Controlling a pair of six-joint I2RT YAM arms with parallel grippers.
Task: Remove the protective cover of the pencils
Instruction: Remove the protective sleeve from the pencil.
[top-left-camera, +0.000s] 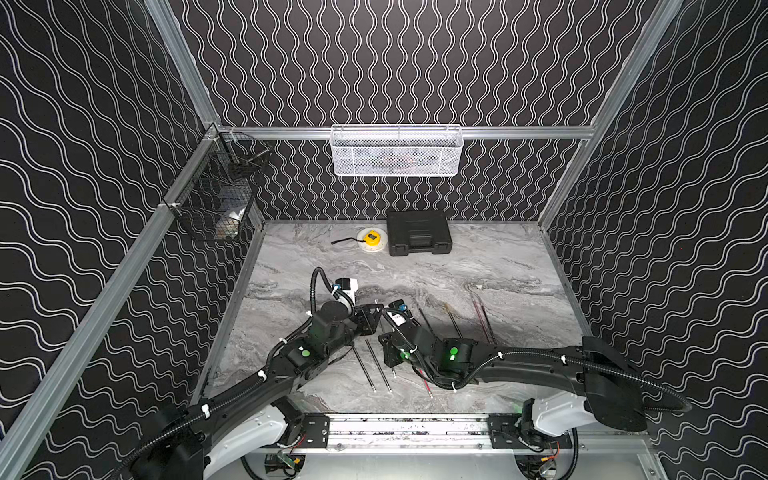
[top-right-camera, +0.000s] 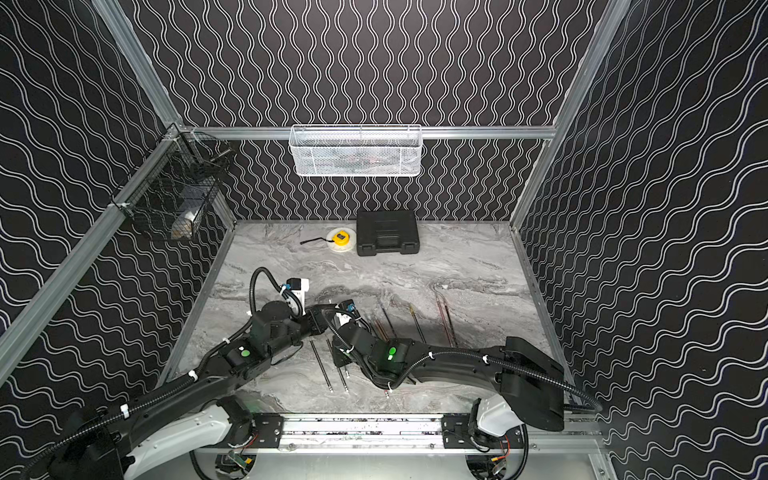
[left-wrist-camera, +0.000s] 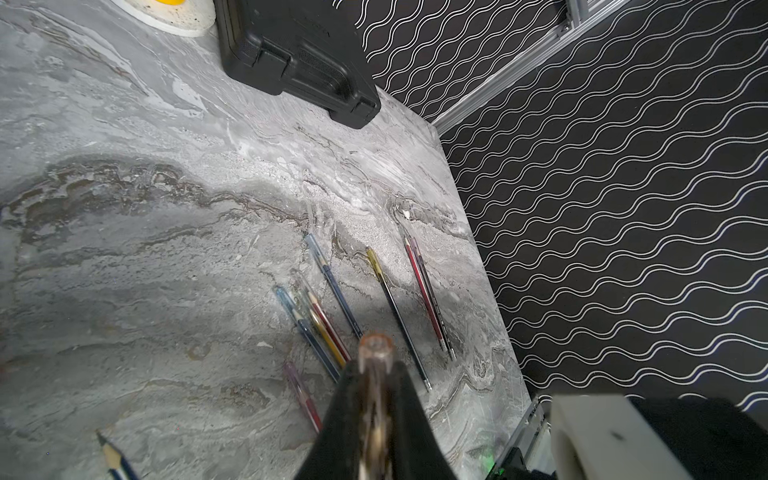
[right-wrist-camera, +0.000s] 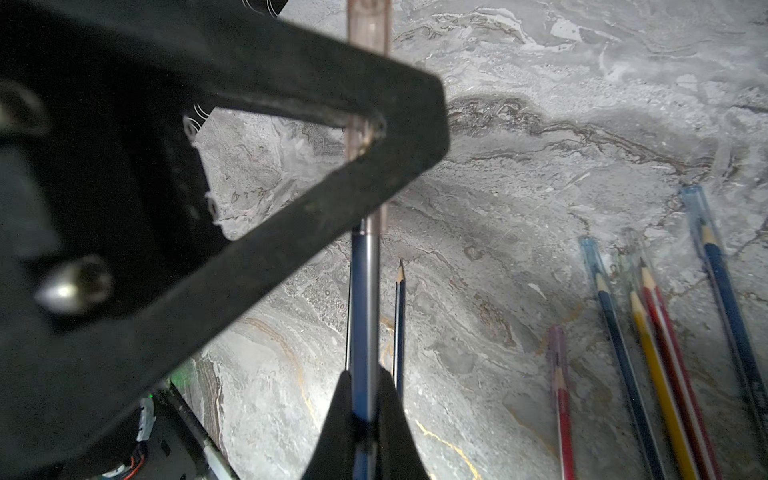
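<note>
My left gripper (left-wrist-camera: 376, 368) is shut on a translucent reddish protective cover (left-wrist-camera: 376, 347), whose end sticks out past the fingertips. In the right wrist view my right gripper (right-wrist-camera: 365, 376) is shut on that dark blue pencil's shaft (right-wrist-camera: 365, 291), in line with the cover (right-wrist-camera: 369, 25) clamped in the left fingers (right-wrist-camera: 316, 91). In a top view the two grippers meet mid-table, left (top-left-camera: 376, 309) and right (top-left-camera: 384, 332). Several capped pencils (left-wrist-camera: 320, 320) lie side by side on the marble. A bare sharpened pencil (right-wrist-camera: 400, 316) lies beside the held one.
A black case (top-left-camera: 419, 232) and a yellow tape measure (top-left-camera: 371, 239) sit at the back of the table. A white mesh basket (top-left-camera: 397, 151) hangs on the rear wall, a black wire basket (top-left-camera: 216, 195) on the left wall. Two dark pencils (top-left-camera: 374, 365) lie near the front.
</note>
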